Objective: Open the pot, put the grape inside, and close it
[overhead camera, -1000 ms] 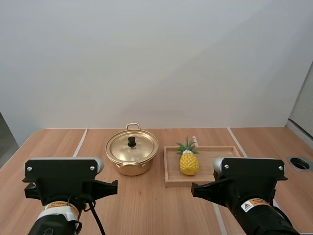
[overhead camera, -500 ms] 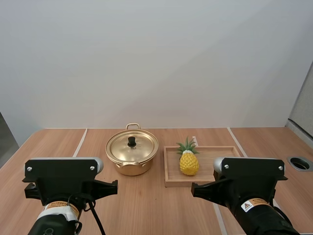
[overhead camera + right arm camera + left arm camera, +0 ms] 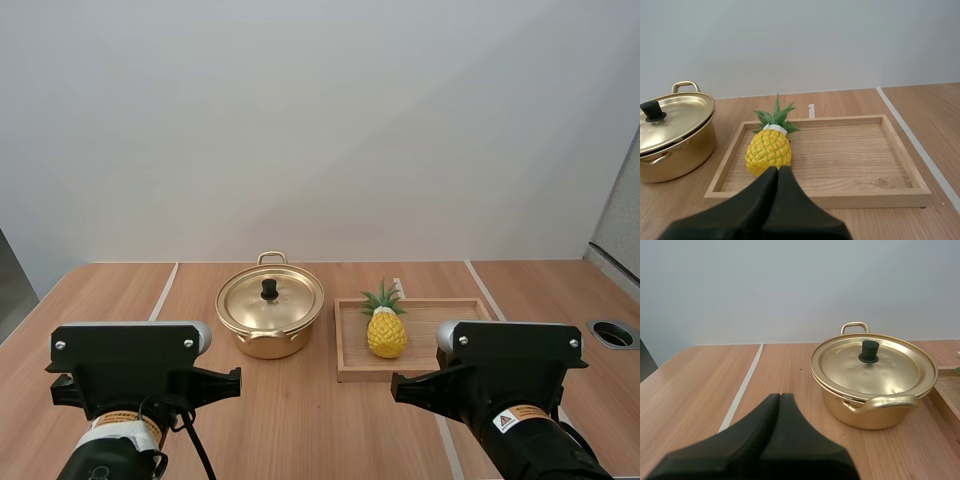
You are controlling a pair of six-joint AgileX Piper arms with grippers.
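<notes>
Left gripper (image 3: 780,396) nearest, low over the wooden table (image 3: 300,420), fingers pressed together into one dark wedge, pinching nothing. Pointed toward the pot (image 3: 875,390) but well apart from it, a stretch of bare tabletop between.

Right gripper (image 3: 778,169) likewise, fingers pressed flat against each other, nothing between them. Aimed at the wooden tray (image 3: 900,187), short of its near rim, touching nothing.

Farther out, gold pot (image 3: 270,318) upright on the table. Lid (image 3: 872,365) seated on top, closed, black knob (image 3: 869,351) at its middle. One loop handle toward the arms, the other at the far side.

Just beside the pot, on the right arm's side, the tray flat on the table, close to the pot but apart. Fruit inside a yellow pineapple (image 3: 768,149), no grape, in the tray's end nearest the pot, green crown toward the far rim, probably lying tilted, hard to tell.

Beyond the far rim, a small white mark (image 3: 811,110) on the table.
</notes>
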